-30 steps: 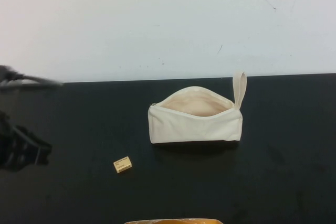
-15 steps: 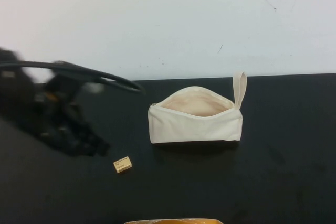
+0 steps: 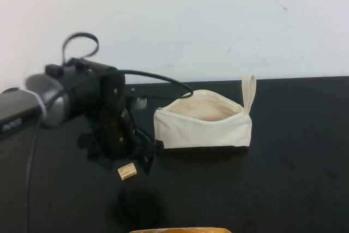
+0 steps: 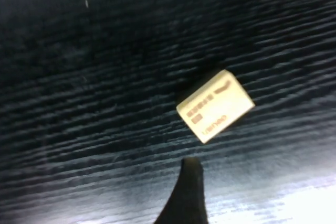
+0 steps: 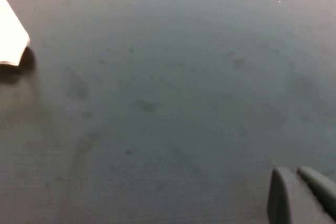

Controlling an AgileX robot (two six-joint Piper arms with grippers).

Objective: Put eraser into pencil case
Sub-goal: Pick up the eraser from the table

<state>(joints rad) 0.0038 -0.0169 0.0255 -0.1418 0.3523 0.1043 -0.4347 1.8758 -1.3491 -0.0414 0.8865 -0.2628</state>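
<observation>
The eraser (image 3: 127, 171), a tiny tan block with a printed label, lies on the black table in front of and left of the pencil case. It also shows in the left wrist view (image 4: 215, 106). The cream pencil case (image 3: 203, 126) stands with its zip open, its pale lining showing and its loop strap (image 3: 248, 92) at the right end. My left gripper (image 3: 136, 159) hangs open just above the eraser, not touching it; one dark finger (image 4: 189, 192) shows beside it. My right gripper (image 5: 296, 174) is shut and empty over bare table, out of the high view.
The left arm's black cable (image 3: 163, 80) arcs toward the left end of the case. A tan-orange object (image 3: 180, 230) pokes in at the near table edge. A white wall (image 3: 174, 20) stands behind the table. A pale corner (image 5: 10, 40) shows in the right wrist view.
My left arm has swung in from the far left, to the right, and now hangs over the eraser. The eraser and the pencil case have not moved.
</observation>
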